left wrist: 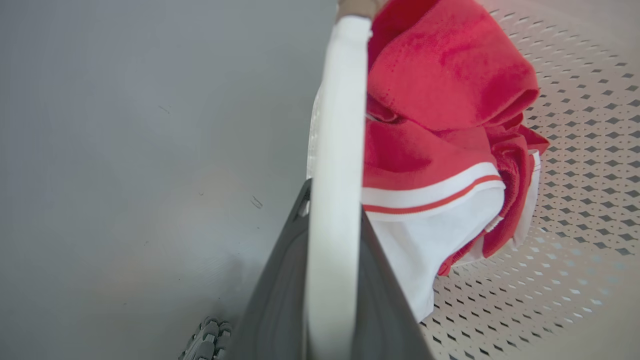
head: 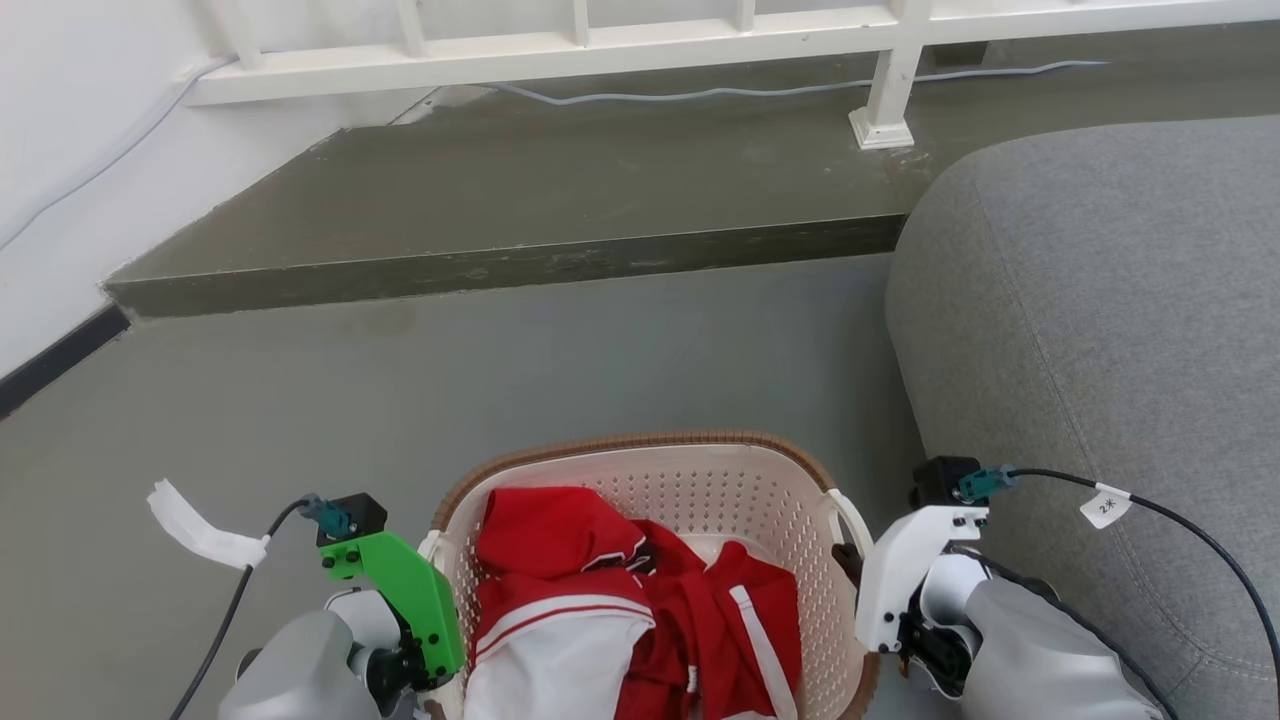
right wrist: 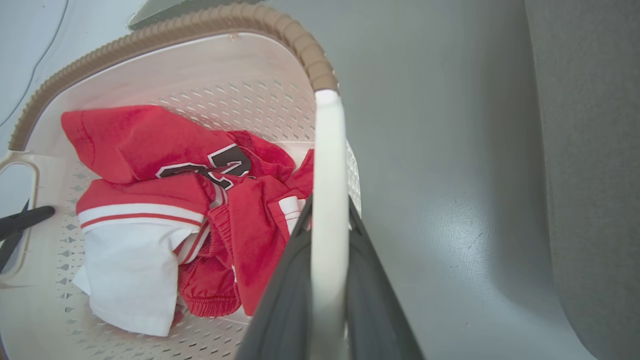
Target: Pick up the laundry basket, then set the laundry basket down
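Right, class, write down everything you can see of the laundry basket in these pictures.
The laundry basket is cream plastic, rounded-rectangular, with perforated walls and a brown woven-look rim. It sits upright and open, holding crumpled red and white clothes, beside a grey sofa. The left end effector grips its white left handle, the right end effector its right handle. Whether it rests on the grey floor or hangs lifted is unclear.

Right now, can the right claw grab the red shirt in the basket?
Probably not: the right claw is shut on the white handle of the laundry basket. The red shirt lies uncovered beside it, but the claw must let go first.
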You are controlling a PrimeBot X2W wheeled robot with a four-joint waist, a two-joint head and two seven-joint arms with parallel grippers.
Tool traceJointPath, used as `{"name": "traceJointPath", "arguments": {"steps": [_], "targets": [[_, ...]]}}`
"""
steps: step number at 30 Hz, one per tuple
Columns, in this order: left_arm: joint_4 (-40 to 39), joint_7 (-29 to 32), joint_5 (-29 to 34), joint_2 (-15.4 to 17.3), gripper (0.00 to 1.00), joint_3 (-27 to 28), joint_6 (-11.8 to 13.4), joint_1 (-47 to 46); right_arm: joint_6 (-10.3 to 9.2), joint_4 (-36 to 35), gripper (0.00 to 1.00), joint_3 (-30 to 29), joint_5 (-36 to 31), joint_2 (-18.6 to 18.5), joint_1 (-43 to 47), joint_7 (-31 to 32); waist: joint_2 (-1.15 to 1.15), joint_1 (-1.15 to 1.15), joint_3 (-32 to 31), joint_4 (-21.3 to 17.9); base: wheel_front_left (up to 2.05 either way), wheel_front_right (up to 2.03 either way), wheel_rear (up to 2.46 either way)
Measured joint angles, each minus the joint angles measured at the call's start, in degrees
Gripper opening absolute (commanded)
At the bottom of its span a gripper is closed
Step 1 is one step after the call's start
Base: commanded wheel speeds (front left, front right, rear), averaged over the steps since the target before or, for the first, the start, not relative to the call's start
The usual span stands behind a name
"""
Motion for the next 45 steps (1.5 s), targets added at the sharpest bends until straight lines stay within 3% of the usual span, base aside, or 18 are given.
{"name": "traceJointPath", "arguments": {"steps": [19,32,45], "targets": [[-0.41,-3.59,0.01,0.12,0.0,-0.14,0.0,-1.1,0.0,-0.1,0.0,0.42,0.93,0.02,-2.21,-2.67,0.0,0.0,3.36,0.03,0.0,0.0,0.0],[-2.31,-9.07,1.02,0.2,0.0,-0.6,1.87,-6.26,-0.08,-0.67,0.0,0.43,0.56,-0.63,-6.76,-7.3,0.0,0.0,11.8,0.0,0.0,0.0,0.0],[-3.48,-12.87,2.05,0.1,0.0,-1.0,2.1,-9.87,-0.19,-0.79,0.0,0.41,-0.03,-1.35,-10.91,-10.13,0.0,0.01,19.9,0.82,0.0,0.0,0.0]]}}
